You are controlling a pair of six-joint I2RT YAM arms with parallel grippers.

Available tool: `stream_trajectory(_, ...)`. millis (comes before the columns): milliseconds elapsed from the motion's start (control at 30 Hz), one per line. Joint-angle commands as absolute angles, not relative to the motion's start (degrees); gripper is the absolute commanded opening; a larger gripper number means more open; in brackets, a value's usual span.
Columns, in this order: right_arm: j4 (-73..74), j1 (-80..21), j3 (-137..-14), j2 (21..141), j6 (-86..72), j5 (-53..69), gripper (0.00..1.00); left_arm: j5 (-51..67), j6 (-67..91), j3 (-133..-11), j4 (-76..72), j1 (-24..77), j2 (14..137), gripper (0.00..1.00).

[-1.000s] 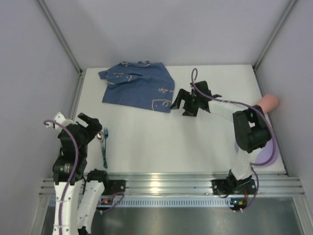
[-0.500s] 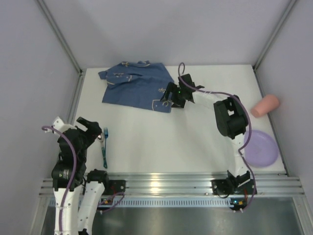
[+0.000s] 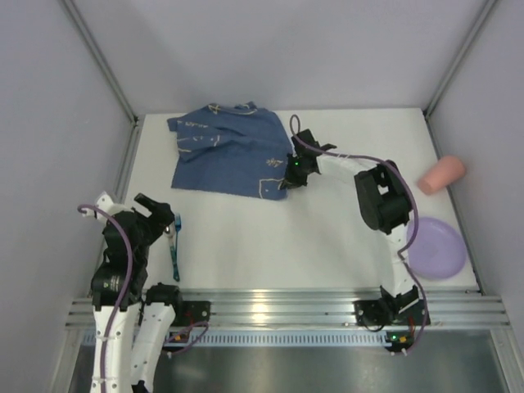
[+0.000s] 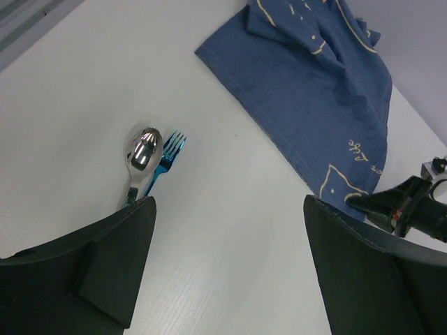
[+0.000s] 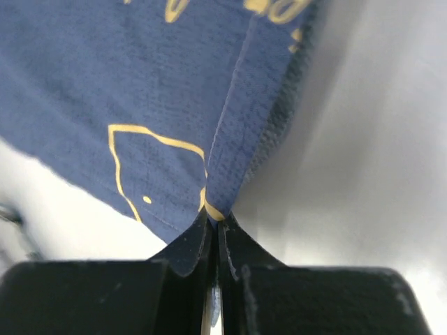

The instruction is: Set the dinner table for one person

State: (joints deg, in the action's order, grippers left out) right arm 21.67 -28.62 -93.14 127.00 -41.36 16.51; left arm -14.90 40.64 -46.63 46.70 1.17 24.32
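Dinner table (image 3: 327,237): right fingers (image 5: 183,250) pinch the blue mat (image 3: 229,151) at its edge.

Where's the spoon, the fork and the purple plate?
spoon (image 4: 142,151): left wrist view, on its shiny bowl.
fork (image 4: 172,144): left wrist view, on its blue tines.
plate (image 3: 442,250): top view, on its bare middle.

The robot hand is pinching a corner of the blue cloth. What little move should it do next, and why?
Probably lift that corner slightly and drag it toward the near middle of the dinner table. The right gripper is shut on the blue cloth, which lies rumpled at the far side, away from the spoon and fork.
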Motion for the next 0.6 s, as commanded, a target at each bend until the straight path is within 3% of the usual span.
stream_trajectory(0, 42.9, -24.89, -91.06, 116.92, -29.55, 3.75, 0.0, -13.8, 40.43, -45.53, 41.32, 1.05, 25.49, 0.91)
stream_trajectory(33, 45.33, -22.96, -89.58, 114.28, -28.75, -10.66, 0.0, -13.71, 40.26, -45.44, 40.79, 1.05, 25.66, 0.91)
stream_trajectory(67, 45.87, -20.5, -87.56, 108.6, -28.74, -15.16, 0.0, -13.62, 39.99, -45.44, 40.43, 1.05, 26.19, 0.91)
stream_trajectory(100, 42.57, -14.74, -85.45, 106.37, -28.39, -16.77, 0.07, -13.54, 39.99, -45.44, 40.08, 1.05, 26.45, 0.91)
stream_trajectory(133, 40.63, -11.98, -83.6, 104.96, -26.47, -14.18, 0.34, -13.45, 39.82, -45.44, 39.38, 1.05, 26.8, 0.91)
stream_trajectory(167, 41.21, -10.21, -85.15, 105.81, -26.28, -14.76, 0.87, -13.19, 39.64, -45.27, 38.77, 1.05, 27.33, 0.91)
stream_trajectory(200, 43.05, -8.8, -88.04, 107.3, -26.11, -16.33, 0.99, -12.92, 39.46, -44.92, 38.32, 1.05, 27.59, 0.91)
stream_trajectory(333, 51.94, -11.85, -104.14, 111.62, -26.45, -15.83, 1.0, -11.26, 39.37, -43.95, 35.16, 1.05, 29.7, 0.91)
stream_trajectory(400, 51.33, -17.56, -104.59, 109.08, -26.89, -13.63, 1.0, -10.64, 39.64, -43.6, 33.49, 1.05, 31.63, 0.91)
stream_trajectory(567, 43.37, -33.27, -96.0, 105.74, -34.09, 6.9, 1.0, -8.79, 39.82, -42.1, 28.57, 1.05, 37.33, 0.9)
